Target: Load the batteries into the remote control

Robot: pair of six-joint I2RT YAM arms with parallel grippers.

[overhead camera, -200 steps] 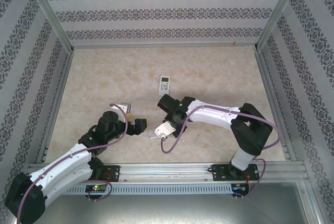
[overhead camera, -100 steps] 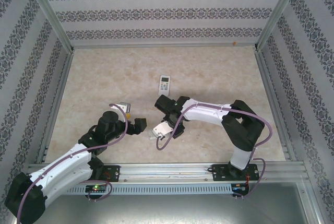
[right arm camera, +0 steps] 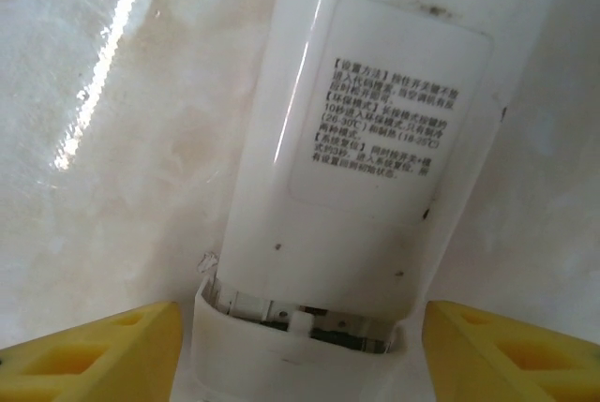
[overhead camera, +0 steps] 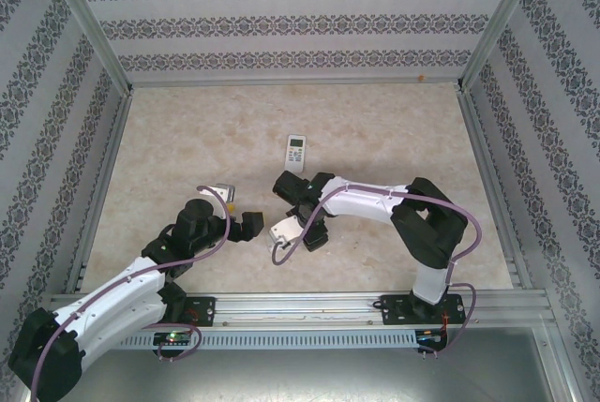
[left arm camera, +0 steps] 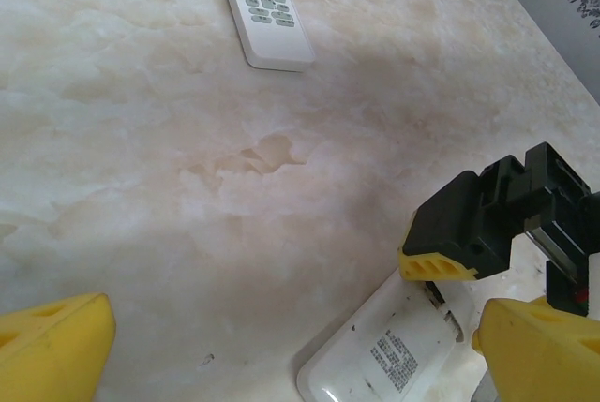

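A white remote control (right arm camera: 356, 140) lies face down on the marble table, its printed label up. Its battery cover (right arm camera: 300, 355) is slid partly back, and a narrow gap (right arm camera: 309, 313) shows dark and metal parts inside. The batteries are hidden. My right gripper (right arm camera: 300, 364) is open, with a yellow pad on either side of the cover end and a small gap at each side. My left gripper (left arm camera: 291, 364) hangs wide open just left of the same remote control (left arm camera: 403, 355), holding nothing. From above, the right gripper (overhead camera: 300, 230) sits over the remote control (overhead camera: 279, 231), with the left gripper (overhead camera: 249, 224) beside it.
A second white remote (overhead camera: 296, 151), face up with screen and buttons, lies farther back at mid-table; it is also at the top of the left wrist view (left arm camera: 262, 8). Metal rails and patterned walls enclose the table (overhead camera: 394, 130).
The right gripper's jaws have widened off the remote control's sides. The right arm has shifted slightly left. The left arm has not moved.
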